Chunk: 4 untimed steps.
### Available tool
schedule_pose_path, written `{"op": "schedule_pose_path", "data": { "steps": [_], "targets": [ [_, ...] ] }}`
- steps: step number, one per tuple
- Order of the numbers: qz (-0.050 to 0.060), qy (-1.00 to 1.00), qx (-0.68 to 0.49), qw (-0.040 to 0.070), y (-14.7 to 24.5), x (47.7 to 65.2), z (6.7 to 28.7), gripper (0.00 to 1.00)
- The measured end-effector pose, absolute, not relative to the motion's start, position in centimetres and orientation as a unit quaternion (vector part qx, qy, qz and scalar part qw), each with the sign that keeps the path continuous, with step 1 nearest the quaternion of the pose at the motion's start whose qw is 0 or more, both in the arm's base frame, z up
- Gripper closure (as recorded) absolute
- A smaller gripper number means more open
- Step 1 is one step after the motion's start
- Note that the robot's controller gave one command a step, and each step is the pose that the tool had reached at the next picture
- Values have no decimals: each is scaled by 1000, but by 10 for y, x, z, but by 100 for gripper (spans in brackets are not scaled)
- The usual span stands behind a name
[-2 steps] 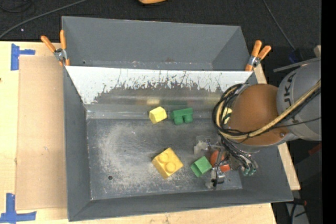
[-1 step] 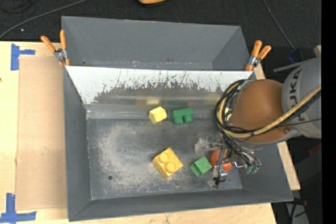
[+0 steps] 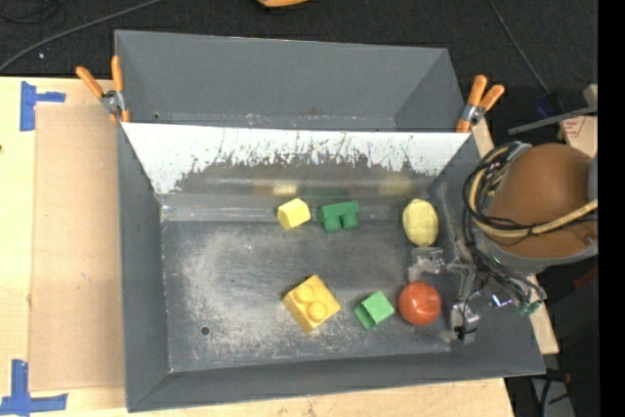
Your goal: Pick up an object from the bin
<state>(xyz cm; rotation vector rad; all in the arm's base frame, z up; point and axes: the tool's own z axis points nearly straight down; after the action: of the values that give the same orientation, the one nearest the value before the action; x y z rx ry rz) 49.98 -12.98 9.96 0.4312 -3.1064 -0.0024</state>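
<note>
Lower right in the grey metal bin [image 3: 293,93], the gripper [image 3: 447,293] hangs open just beside a round red ball [image 3: 420,304], probably lining up a grasp.

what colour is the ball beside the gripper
Red-orange. The ball lies beside the gripper, seen in the camera view.

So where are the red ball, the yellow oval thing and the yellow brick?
red ball [image 3: 421,304], camera view, middle of its top.
yellow oval thing [image 3: 421,222], camera view, centre of its body.
yellow brick [image 3: 312,301], camera view, top face between the studs.
</note>
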Motion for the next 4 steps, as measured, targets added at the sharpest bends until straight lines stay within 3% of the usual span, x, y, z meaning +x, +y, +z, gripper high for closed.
{"op": "schedule_pose_path", "data": {
  "steps": [1, 2, 3, 4],
  "targets": [
    [-5, -992, 124, 0, -48, 506, 68, 0],
    [2, -992, 124, 2, -137, 506, 69, 100],
    [2, -992, 124, 2, -137, 506, 69, 100],
    [0, -992, 123, 5, -135, 504, 87, 100]
  ]
}}
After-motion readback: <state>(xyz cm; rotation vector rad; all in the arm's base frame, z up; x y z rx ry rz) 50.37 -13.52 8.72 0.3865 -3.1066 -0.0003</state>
